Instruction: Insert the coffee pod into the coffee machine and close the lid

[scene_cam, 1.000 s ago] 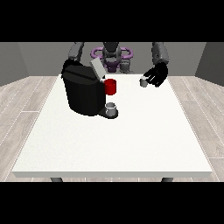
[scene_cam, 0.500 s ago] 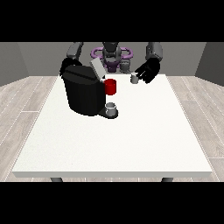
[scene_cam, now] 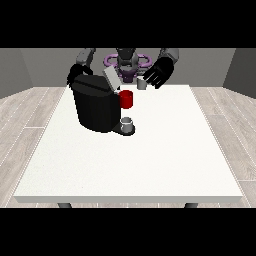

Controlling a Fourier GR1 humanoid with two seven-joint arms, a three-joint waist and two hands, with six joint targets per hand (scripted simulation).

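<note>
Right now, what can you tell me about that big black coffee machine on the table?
The coffee machine is a bulky, glossy black box standing upright on the white table, toward the far side at the view's left. Its grey lid is tilted open at the top. A red part juts from its front, above a small grey cup on the machine's base. The robot hand at the view's left is behind its top corner; contact is unclear.

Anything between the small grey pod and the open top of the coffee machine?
Nothing visible. The small grey coffee pod sits at the hand at the view's right, beside the black coffee machine; its raised grey lid leaves the top open.
</note>
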